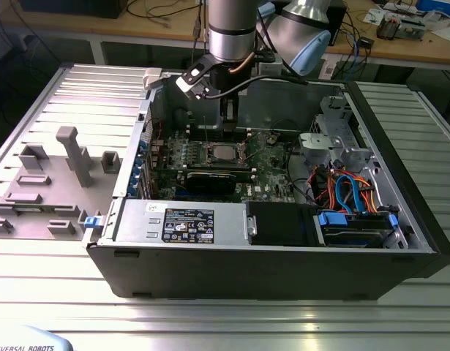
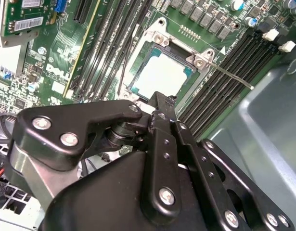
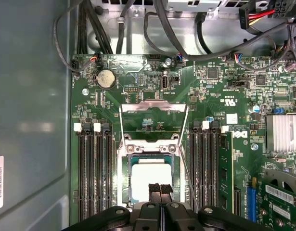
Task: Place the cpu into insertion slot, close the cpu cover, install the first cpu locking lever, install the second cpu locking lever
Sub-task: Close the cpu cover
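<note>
The cpu (image 3: 150, 179), a pale silvery square, lies flat in the insertion slot (image 3: 124, 153) in the middle of the green motherboard; it also shows in the second wrist view (image 2: 160, 77) and the exterior view (image 1: 223, 152). The cpu cover (image 3: 153, 105) stands hinged back, off the chip, with board visible through its window. A thin locking lever (image 2: 230, 76) sticks out unlatched beside the slot, and another thin rod (image 3: 185, 174) runs along the slot's side. My gripper (image 3: 160, 188) hangs just above the cpu, shut, with its fingers pressed together on nothing.
Black memory slots (image 3: 92, 173) flank the socket on both sides. A graphics card (image 1: 210, 178) lies across the board at the front. Cables (image 1: 349, 191) and drive bays fill the exterior view's right. The case walls (image 1: 283, 248) surround the work area.
</note>
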`<state>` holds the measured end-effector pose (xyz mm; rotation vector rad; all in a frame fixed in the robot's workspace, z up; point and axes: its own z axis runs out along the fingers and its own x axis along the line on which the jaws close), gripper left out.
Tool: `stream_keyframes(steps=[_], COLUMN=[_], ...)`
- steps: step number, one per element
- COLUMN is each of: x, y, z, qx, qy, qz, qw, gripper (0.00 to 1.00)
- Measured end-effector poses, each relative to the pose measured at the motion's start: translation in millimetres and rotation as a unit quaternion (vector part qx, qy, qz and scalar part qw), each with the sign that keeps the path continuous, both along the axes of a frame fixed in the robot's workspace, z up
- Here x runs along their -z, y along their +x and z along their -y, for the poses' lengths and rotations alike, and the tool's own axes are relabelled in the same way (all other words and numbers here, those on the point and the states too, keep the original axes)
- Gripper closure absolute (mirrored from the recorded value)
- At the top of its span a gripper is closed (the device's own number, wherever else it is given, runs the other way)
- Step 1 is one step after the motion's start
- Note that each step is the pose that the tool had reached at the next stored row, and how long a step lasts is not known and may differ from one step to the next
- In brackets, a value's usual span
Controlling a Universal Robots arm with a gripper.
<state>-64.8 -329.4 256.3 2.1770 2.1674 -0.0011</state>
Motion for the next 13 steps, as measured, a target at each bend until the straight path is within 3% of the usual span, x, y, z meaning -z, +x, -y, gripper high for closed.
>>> stream_keyframes(steps=[3,13], x=[-3.5,-3.8], y=[0.0,0.0], z=[0.0,0.0], qx=[0.000,0.000], qy=[0.0001,-0.0023], qz=[0.0000,0.0000], qw=[1.0000,1.0000], gripper=[0.89,0.89])
